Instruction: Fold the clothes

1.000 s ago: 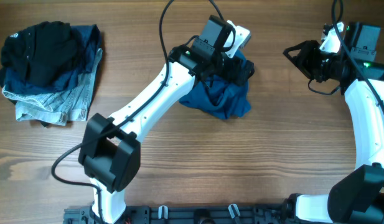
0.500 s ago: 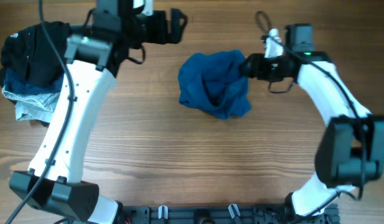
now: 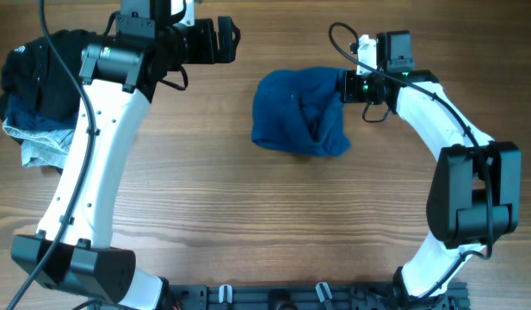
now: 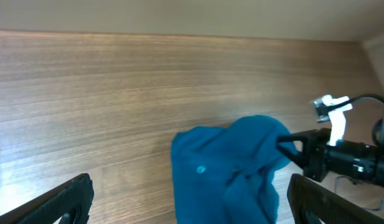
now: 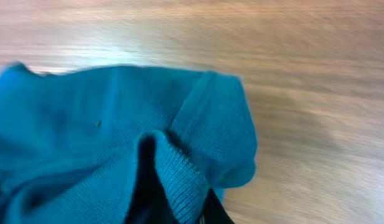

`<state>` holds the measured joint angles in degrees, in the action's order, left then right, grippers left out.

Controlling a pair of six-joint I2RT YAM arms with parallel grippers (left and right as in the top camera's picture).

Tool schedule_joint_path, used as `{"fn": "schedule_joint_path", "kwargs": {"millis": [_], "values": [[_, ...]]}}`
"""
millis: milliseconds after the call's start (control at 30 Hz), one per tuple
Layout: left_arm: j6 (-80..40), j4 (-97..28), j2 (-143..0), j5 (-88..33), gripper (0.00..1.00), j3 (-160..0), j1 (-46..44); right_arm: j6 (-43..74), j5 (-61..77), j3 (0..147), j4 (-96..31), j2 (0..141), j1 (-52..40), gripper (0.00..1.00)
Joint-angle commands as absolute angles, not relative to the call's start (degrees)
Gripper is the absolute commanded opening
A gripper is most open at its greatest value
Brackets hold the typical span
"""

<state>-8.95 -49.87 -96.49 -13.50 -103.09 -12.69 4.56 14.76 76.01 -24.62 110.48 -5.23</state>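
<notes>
Pinching the shirt (image 3: 295, 112) at its right edge is my right gripper (image 3: 344, 86); my left gripper (image 3: 226, 40) hangs spread wide, well apart. The shirt lies crumpled.

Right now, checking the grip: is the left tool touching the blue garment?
No, the left tool hangs open, well apart from the blue garment.

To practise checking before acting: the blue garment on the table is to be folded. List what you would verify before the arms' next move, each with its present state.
1. Right gripper shut on the blue garment at its right edge: ok.
2. Left gripper open: ok.
3. Left gripper at the cloth: not ok, it hangs apart, off the upper left.
4. Garment lying flat: not ok, bunched.
5. Garment apart from the pile of other clothes: ok.
6. Number of layers pinched: cannot tell.
</notes>
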Motion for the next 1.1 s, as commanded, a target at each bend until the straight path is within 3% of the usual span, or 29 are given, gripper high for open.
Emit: {"fn": "schedule_joint_path", "kwargs": {"millis": [0, 33, 67, 300, 533, 600, 700, 967, 1000, 1067], "values": [[-9.23, -51.42, -97.12, -9.56, 1.00, -102.98, -12.47, 3.73, 3.01, 76.69, -27.40, 112.09, -3.01, 0.70], [-9.23, -52.03, -97.30, -8.67, 1.00, -102.98, -12.47, 4.80, 3.55, 76.73, -28.12, 112.01, -2.20, 0.96], [-9.23, -52.25, -97.30, -8.08, 1.00, -102.98, -12.47, 4.64, 5.85, 77.03, -29.17, 111.50, -1.65, 0.99], [-9.26, -52.45, -97.30, -3.68, 1.00, -102.98, -11.77, -5.04, 21.82, 80.05, -38.54, 100.73, -1.72, 1.00], [-9.28, -53.74, -97.30, -3.79, 1.00, -102.98, -8.34, -18.70, 23.18, 78.19, -45.63, 98.83, -10.04, 0.97], [-9.28, -53.95, -97.30, -3.77, 1.00, -102.98, -7.73, -19.46, 22.96, 76.20, -44.62, 99.46, -11.53, 0.93], [-9.28, -53.87, -97.30, -3.77, 1.00, -102.98, -7.68, -17.69, 23.03, 73.01, -41.69, 100.64, -13.26, 0.77], [-9.28, -53.89, -97.30, -3.77, 1.00, -102.98, -7.70, -14.98, 24.05, 67.81, -35.35, 101.73, -18.37, 0.72], [-9.28, -53.91, -97.30, -3.77, 1.00, -102.98, -7.70, -14.00, 24.01, 67.57, -35.11, 102.04, -18.52, 0.59], [-9.28, -53.95, -97.30, -3.77, 1.00, -102.98, -7.70, -10.94, 22.04, 67.61, -34.59, 101.91, -18.33, 0.22]]}}
